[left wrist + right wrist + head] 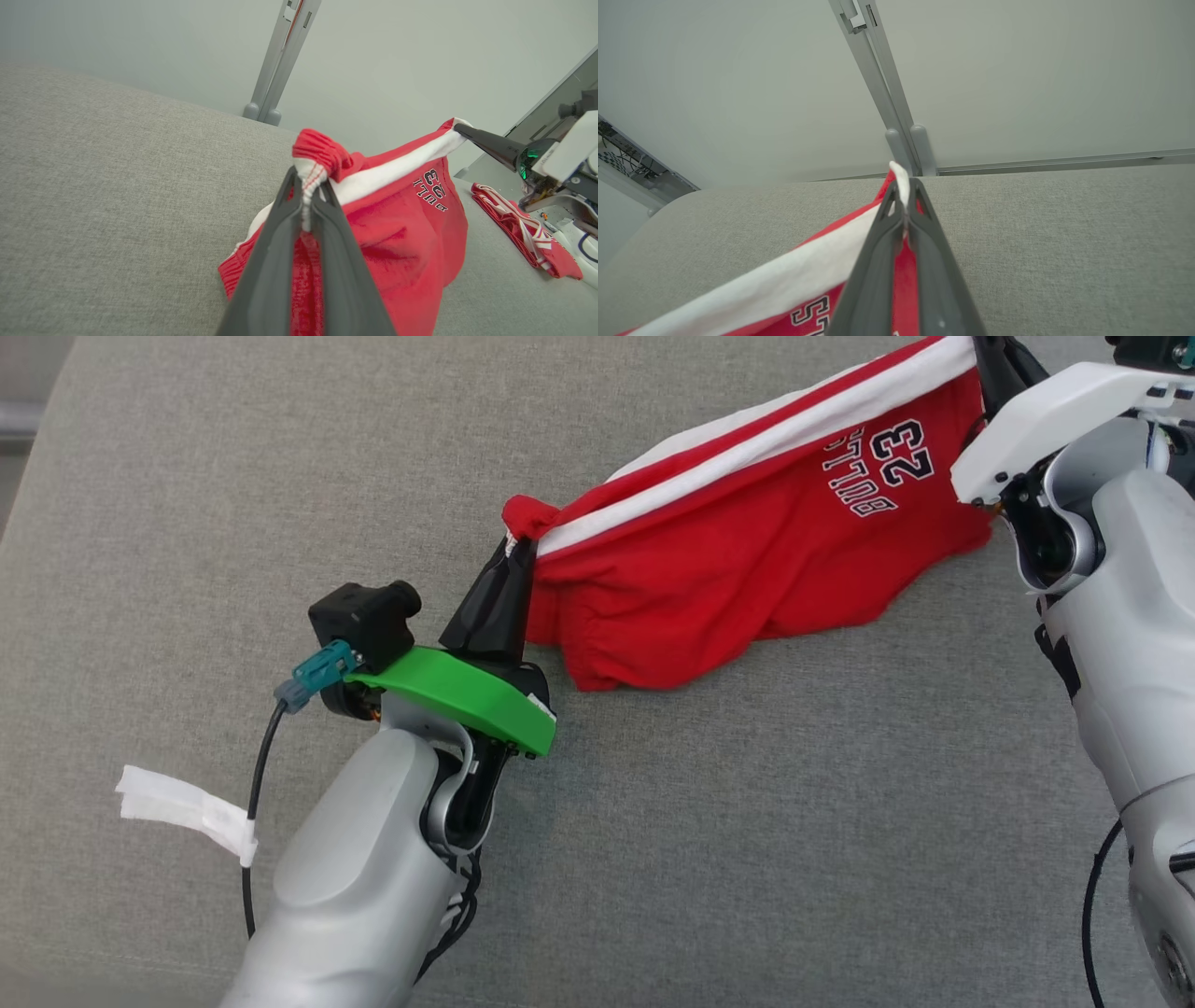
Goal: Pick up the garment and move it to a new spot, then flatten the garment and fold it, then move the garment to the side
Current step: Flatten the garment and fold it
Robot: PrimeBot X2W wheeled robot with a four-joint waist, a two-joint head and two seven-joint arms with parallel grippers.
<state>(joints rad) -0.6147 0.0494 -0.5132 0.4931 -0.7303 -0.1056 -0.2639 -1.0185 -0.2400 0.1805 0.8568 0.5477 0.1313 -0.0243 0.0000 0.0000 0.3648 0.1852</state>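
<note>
- Tabletop [187, 476]: covered in grey woven fabric.
- Red garment [747, 551]: lower hem rests on the fabric, between left hand [519, 549] and right hand [985, 359]; its striped upper edge is raised off it.
- Red-and-white striped cloth [523, 228]: lies bunched on the tabletop under the right hand, on the side away from the left hand.

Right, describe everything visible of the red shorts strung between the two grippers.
The red shorts are soft, jersey-like cloth with a white side stripe and a dark "BULLS 23" print. They hang stretched along the striped edge. The left gripper is shut on the bunched, gathered waistband end, and the right gripper is shut on the opposite end. The wrinkled lower part sags and appears to rest on the grey upholstered surface.
</note>
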